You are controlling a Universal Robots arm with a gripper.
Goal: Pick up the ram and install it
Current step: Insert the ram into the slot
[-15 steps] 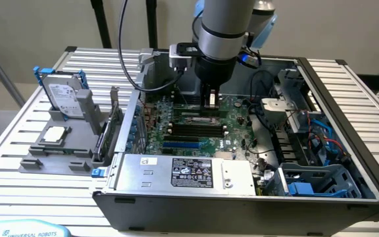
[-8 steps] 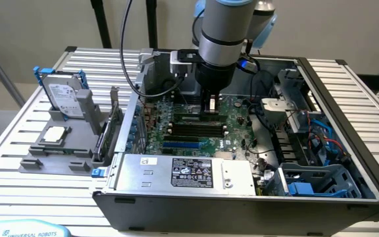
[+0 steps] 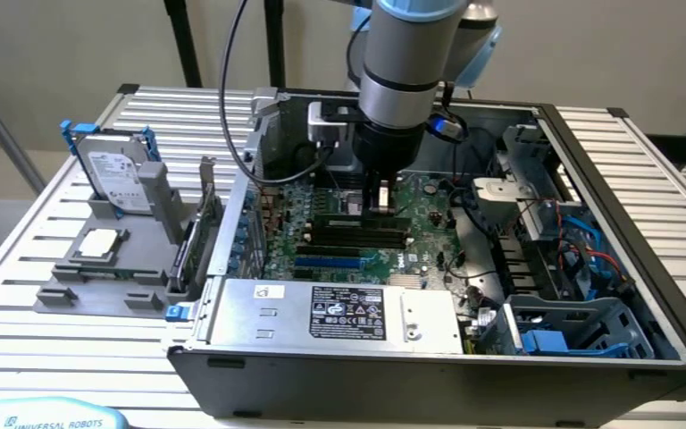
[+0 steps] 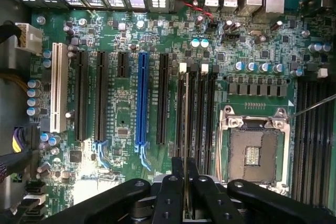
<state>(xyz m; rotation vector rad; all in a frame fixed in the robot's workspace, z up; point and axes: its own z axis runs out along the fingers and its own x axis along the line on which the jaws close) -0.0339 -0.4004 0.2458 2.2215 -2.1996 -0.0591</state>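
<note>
A: Which step is this?

B: The install, by my reading. The claw is pinching the ram edge-on, its fingers pressed against both faces of the thin stick. The ram runs straight out ahead of the claw, along the line of the black memory slots on the motherboard.

A: Seated yet?

B: I can't tell. From the wrist view the stick lies over the slot furthest from the empty CPU socket, which sits off to one side of the claw. Whether its edge is already in the slot or just above it isn't clear.

A: So what does the move call for?

B: I'd say keeping the stick parallel to that slot and pressing squarely down, with no tilt, so that both ends go in evenly.

A: What does the exterior view add?

B: The setting. The arm reaches down into the open computer case, with the claw low over the board. Out on the surface, well apart from the claw towards the exterior view's left, stand a hard drive and an upright expansion card in a grey holder. The wrist view alone gives the alignment of stick and slot.
</note>
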